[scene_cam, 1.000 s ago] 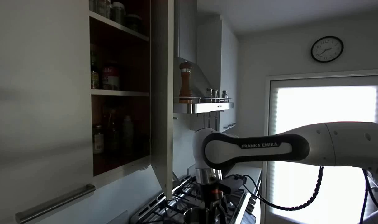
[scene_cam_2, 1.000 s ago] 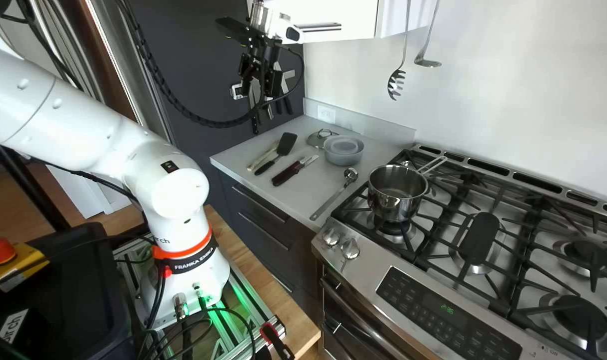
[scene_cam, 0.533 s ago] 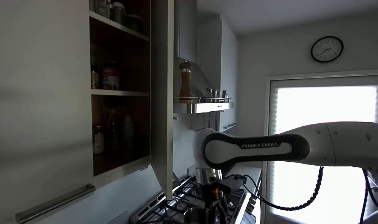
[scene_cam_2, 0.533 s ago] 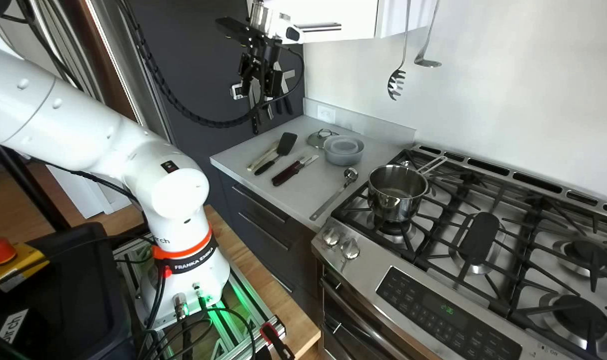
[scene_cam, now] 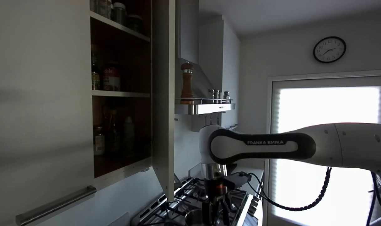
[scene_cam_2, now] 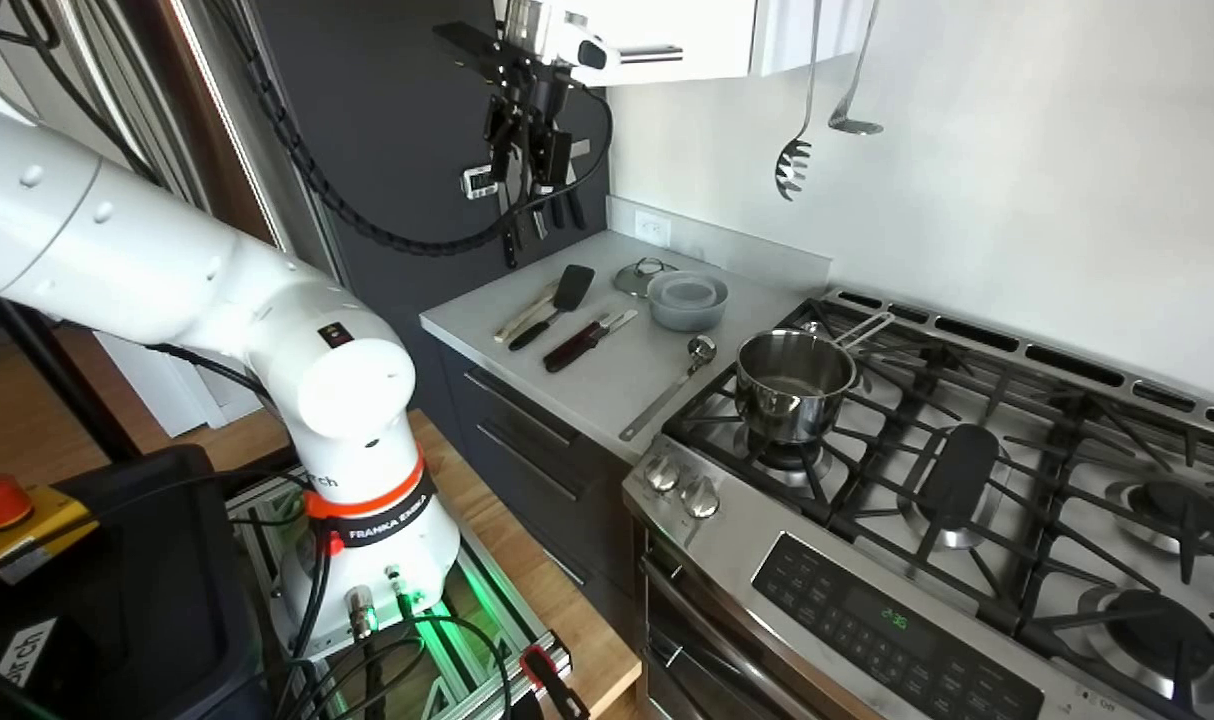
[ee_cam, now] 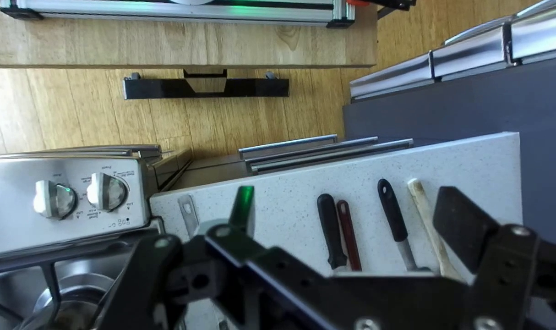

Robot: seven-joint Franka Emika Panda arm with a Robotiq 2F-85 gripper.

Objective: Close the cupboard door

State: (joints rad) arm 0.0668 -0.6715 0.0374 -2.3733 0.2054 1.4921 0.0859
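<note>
Clear of door edge point(scene_cam: 171, 100), end effector point(scene_cam_2: 524, 168) spread

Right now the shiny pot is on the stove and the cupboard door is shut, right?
Not quite: the cupboard door isn't shut. It stands open in an exterior view, with jars visible on a shelf inside. The shiny pot is on the stove, as you said.

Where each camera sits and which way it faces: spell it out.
Wrist view: on the arm, looking down at the counter; end effector shows.
In an exterior view: raised, looking down on the stove; arm, base and end effector show.
In an exterior view: by the open cupboard, looking past the cupboard door toward the clock; arm and end effector show.
Both exterior views share the stove and arm.
</note>
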